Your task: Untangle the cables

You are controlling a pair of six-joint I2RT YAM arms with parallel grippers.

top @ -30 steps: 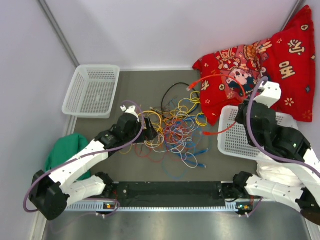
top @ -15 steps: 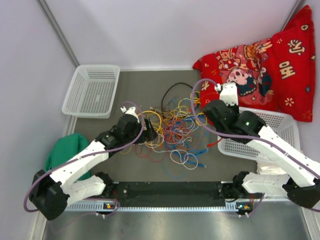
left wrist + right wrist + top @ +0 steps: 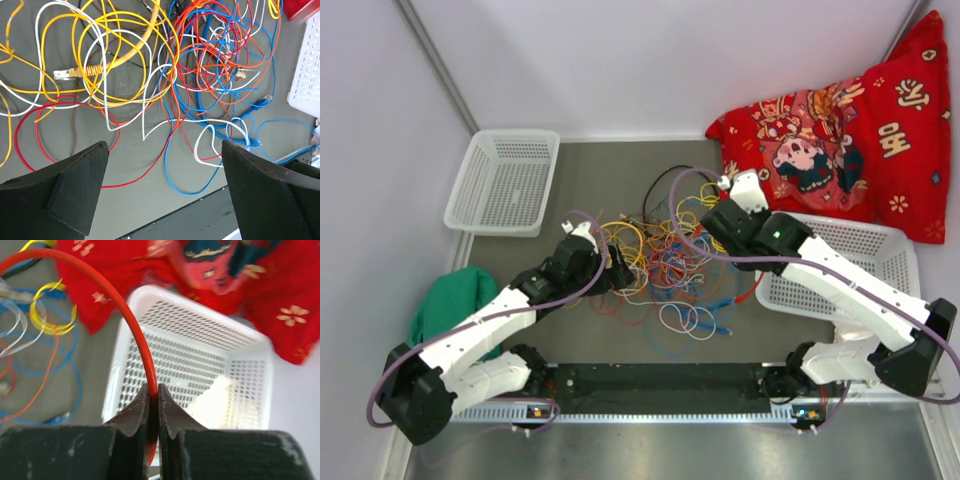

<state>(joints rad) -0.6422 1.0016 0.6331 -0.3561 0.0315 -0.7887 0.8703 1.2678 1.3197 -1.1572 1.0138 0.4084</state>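
The cables (image 3: pixel 660 262) lie in a loose tangle of yellow, orange, red, blue, white and black loops in the middle of the grey mat. My left gripper (image 3: pixel 620 268) hovers at the tangle's left edge, wide open with nothing between its fingers. In the left wrist view the cables (image 3: pixel 175 75) spread out beyond the left gripper (image 3: pixel 165 150), a yellow plug end (image 3: pixel 75 72) among them. My right gripper (image 3: pixel 725 222) is at the tangle's right edge. In the right wrist view the right gripper (image 3: pixel 153 392) is shut on an orange cable (image 3: pixel 125 315) that arcs up and to the left.
A white basket (image 3: pixel 505 180) stands at the back left. Another white basket (image 3: pixel 850 265) sits at the right with something white (image 3: pixel 215 395) inside. A red patterned cloth (image 3: pixel 830 120) lies behind it, a green cloth (image 3: pixel 450 300) at the left, and a black rail (image 3: pixel 650 380) along the front.
My right arm has come down and turned at the tangle's right edge, the orange cable still pinched in it. The left arm has shifted only slightly.
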